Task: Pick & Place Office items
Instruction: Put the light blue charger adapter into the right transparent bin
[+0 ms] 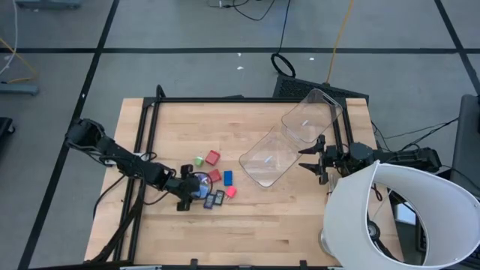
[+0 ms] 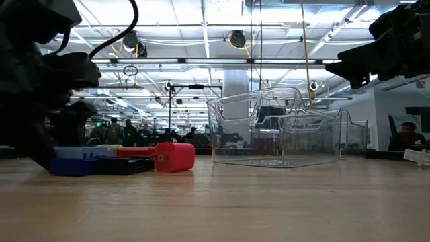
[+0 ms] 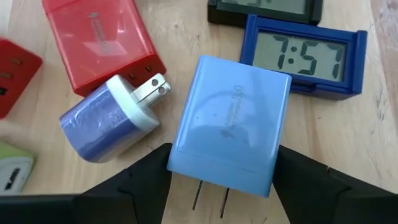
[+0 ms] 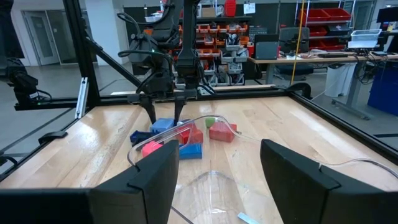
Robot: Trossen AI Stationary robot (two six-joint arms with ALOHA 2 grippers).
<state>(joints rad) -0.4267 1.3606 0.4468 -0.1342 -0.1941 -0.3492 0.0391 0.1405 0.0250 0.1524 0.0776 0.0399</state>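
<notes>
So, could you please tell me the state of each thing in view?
Left gripper: open, around the light-blue charger.
Light-blue charger: flat on the table, prongs out.
Round plug: on its side, prongs out.
Red charger: lying flat.
Blue clock: display on, 7:57.
Bin: empty.
Right gripper: open, empty, by the bin.

The small blue clock (image 3: 305, 56) shows the numbers 7:57 on its gray screen. The marks on the light-blue plug (image 3: 229, 121) are too faint to read.
</notes>
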